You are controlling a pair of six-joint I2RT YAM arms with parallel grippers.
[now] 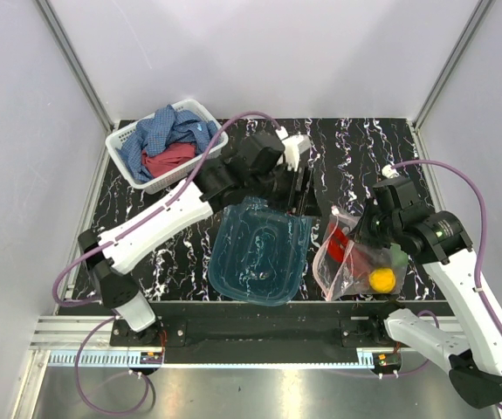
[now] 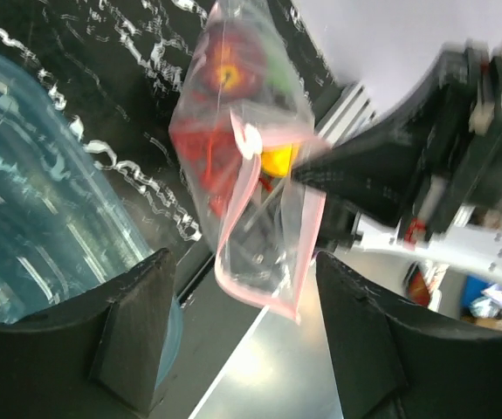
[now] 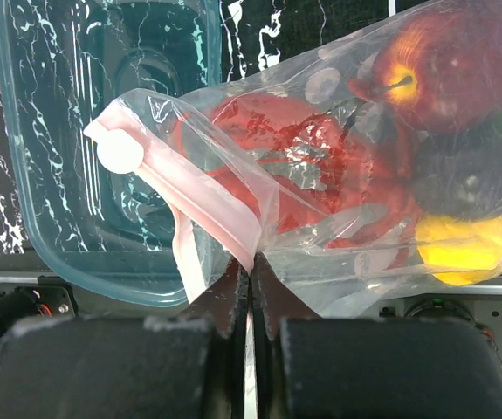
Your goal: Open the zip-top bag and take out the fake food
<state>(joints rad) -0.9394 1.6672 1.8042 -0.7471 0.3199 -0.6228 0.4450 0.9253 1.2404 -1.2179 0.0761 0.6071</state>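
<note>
The right tool (image 3: 251, 281) is pinching closed on the pink zip strip of the zip-top bag (image 1: 345, 260) at the near right of the bench (image 1: 355, 144), the fake food (image 3: 447, 65) inside, seemingly presenting the mouth to the left tool (image 2: 242, 271), which is waiting with jaws apart.

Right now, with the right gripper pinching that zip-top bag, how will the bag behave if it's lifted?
Probably floppy: the zip-top bag is thin crinkled film, and it folds where the right gripper pinches it. Likely bottom-heavy, since the fake food bunches at the end away from the zip strip. The glossy plastic may slip.
</note>
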